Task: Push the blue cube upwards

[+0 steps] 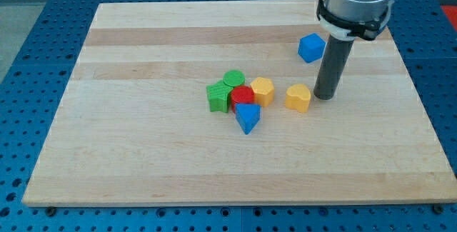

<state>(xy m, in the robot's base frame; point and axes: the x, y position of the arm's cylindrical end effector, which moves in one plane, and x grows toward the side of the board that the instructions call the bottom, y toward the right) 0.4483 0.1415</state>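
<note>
Pale wooden plank table (143, 146) filling most of the view, set on a blue perforated metal base (28, 18) showing around its edges. Silver and black robot arm housing (355, 3) at the view's top right, ending in a straight dark rod with no jaws to open or close. My tip (325, 98) planted on the wood, gripping nothing, just right of a yellow-orange heart-like block (298, 98) and apparently a hair apart from it. Small blue cube (311, 48) nearer the view's top, up and left of my tip, just beside the rod's left edge; contact impossible to tell. Toward the table's middle, a tight cluster: green star-shaped block (218, 96) at its left, green cylinder (233, 79) at its top, red cylinder (242, 96) in the centre, yellow block (263, 90) of unclear shape at its right, blue wedge-like block (248, 118) at its bottom. No readable writing, brand or label anywhere. No containers in view.
</note>
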